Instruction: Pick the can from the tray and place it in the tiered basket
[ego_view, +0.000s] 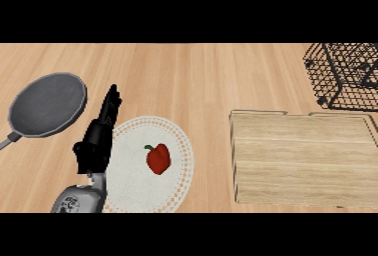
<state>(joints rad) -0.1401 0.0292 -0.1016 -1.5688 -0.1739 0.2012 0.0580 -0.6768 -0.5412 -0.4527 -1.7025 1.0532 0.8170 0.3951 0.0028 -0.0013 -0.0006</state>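
Across the whole view runs a pale wooden worktop (192, 75), and the biggest thing on it is a light wood tray (303, 160) at the right, whose flat surface carries nothing that shows (the can appears nowhere in this view, neither on the tray nor elsewhere). Beyond the tray, in the far right corner, stands a black wire tiered basket (343, 75), cut off by the view's edge; I cannot tell whether anything lies inside it. At the lower left lies a white round plate (136, 185) with a dotted rim, holding 1 red bell pepper (159, 159) with a green stem. Farther left sits a dark grey frying pan (48, 105), its handle running off the left edge. Over the plate's left rim rises the left hand (100, 137), black, fingers straight and pointing away, holding nothing. No writing or labels can be read.
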